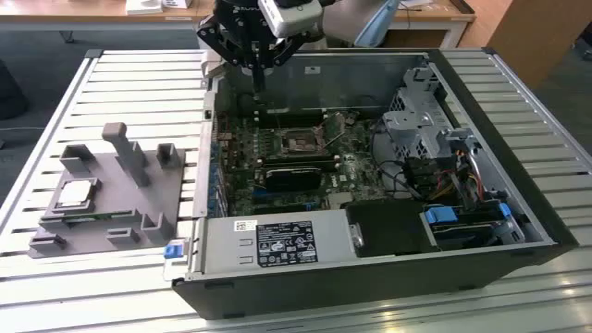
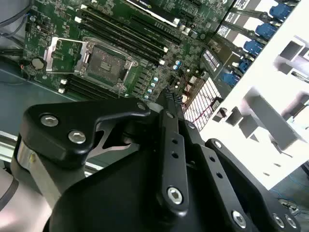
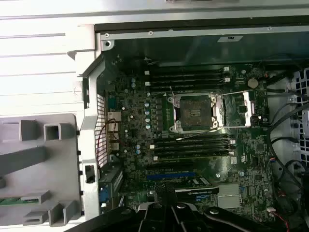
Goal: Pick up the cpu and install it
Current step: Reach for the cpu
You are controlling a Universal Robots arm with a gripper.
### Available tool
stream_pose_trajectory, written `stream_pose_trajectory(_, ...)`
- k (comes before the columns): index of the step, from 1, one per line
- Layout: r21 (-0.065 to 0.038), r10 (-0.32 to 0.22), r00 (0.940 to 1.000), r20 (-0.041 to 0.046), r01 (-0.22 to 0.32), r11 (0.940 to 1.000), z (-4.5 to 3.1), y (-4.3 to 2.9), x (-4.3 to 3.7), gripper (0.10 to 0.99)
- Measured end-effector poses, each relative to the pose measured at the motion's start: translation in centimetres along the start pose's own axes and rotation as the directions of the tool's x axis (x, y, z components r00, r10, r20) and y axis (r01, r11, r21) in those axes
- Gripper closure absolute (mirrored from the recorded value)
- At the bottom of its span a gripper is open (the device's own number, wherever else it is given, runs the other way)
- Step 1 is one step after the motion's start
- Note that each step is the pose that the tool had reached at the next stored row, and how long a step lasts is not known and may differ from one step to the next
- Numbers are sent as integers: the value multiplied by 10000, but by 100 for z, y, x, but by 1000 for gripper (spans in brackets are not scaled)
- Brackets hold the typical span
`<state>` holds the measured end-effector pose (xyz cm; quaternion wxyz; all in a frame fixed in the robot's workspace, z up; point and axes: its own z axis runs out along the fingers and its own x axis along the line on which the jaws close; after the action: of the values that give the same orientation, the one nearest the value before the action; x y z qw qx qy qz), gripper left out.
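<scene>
Open from above over the socket (image 1: 303, 144) (case (image 1: 370, 277) side off), hemmed by memory slots (image 3: 190, 77) and graphics card (image 1: 294, 175); beside the cpu (image 1: 76, 193), tall tray posts (image 1: 129, 156) close alongside.

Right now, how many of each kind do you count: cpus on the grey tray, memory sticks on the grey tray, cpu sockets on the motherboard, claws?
cpu on the grey tray: 1
green memory stick on the tray: 1
motherboard socket, with no chip in it: 1
claw, above the open case: 1
Total: 4
</scene>
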<state>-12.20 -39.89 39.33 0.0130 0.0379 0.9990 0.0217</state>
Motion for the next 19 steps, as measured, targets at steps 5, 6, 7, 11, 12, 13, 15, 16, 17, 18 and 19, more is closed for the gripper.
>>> stream_pose_trajectory(5, 1, 2, 10000, 0, -2, 10000, -1, 0, 8, 980)
stream_pose_trajectory(6, 0, 1, 10000, 0, -1, 10000, -1, -1, 16, 980)
stream_pose_trajectory(7, 0, 0, 10000, 1, 0, 10000, -1, -2, 25, 980)
stream_pose_trajectory(11, -1, -1, 10000, 0, 1, 10000, -2, -5, 69, 980)
stream_pose_trajectory(12, 0, 0, 10000, 0, 0, 10000, -2, -6, 80, 980)
stream_pose_trajectory(13, 0, -1, 10000, 1, 1, 10000, -3, -7, 92, 980)
stream_pose_trajectory(15, 0, 0, 10000, 1, 0, 10000, -3, -8, 112, 980)
stream_pose_trajectory(16, 0, 0, 10000, 1, 0, 10000, -3, -9, 121, 980)
stream_pose_trajectory(17, -1, 1, 10000, 1, -1, 10000, -3, -10, 132, 980)
stream_pose_trajectory(18, 0, 1, 10000, 0, -1, 10000, -4, -11, 141, 980)
stream_pose_trajectory(19, -1, 0, 10000, 1, 0, 10000, -4, -11, 150, 980)
